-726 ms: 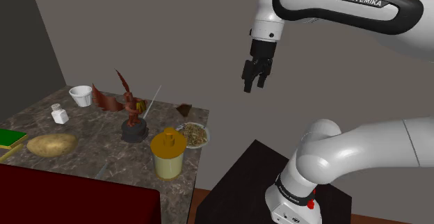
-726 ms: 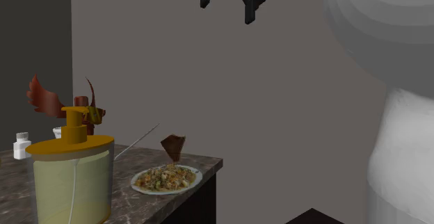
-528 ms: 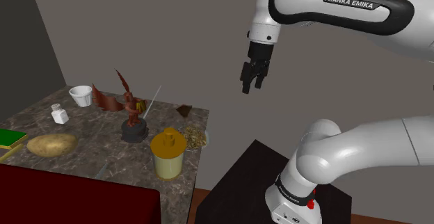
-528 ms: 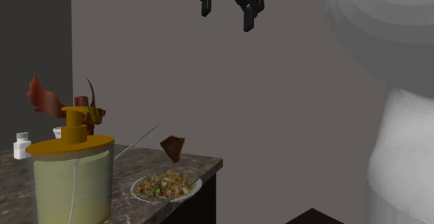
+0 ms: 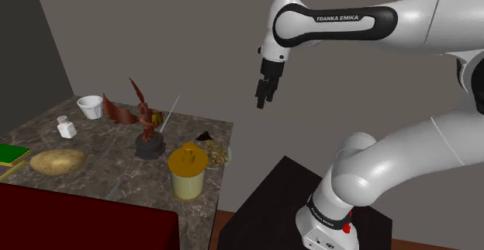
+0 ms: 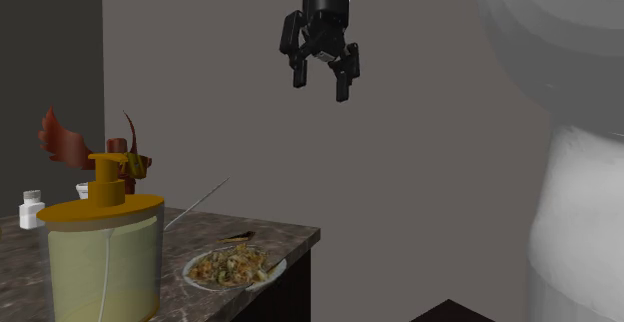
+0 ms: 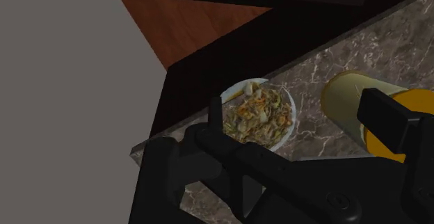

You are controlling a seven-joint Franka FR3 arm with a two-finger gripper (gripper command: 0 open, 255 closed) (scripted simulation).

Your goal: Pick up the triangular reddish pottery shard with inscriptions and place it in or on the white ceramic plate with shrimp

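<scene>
One thing on the worktop (image 6: 290, 233) has changed in the last half second. The reddish shard (image 6: 238, 237), which stood on edge, now lies flat. It is just beside the white plate (image 6: 277, 265), at the plate's 12 o'clock in the second exterior view; I cannot tell whether the two touch. The plate, heaped with food, has also slid a little toward the yellow-lidded jar (image 6: 103, 260). Meanwhile the arm has swung in, and the gripper (image 6: 319, 85) has dropped and turned. It hangs well above the worktop at about 1 o'clock from the plate, its fingers spread wide with nothing between them.

A flat shard probably leaves little to pinch. The approach likely has to come straight down over its edges, reaching almost to the worktop while staying off the plate's rim. The carry afterwards should be short.

The second exterior view, low and side-on, makes the shard's flatness plain. The shoulder view gives it as a dark patch (image 5: 204, 135) at 11 o'clock from the plate, which sits half behind the jar. The wrist view looks down on the plate (image 7: 292, 108) and the jar just beside it at the worktop's corner, with brown floor (image 7: 202, 28) beyond. The shard is too dark to tell there.
</scene>
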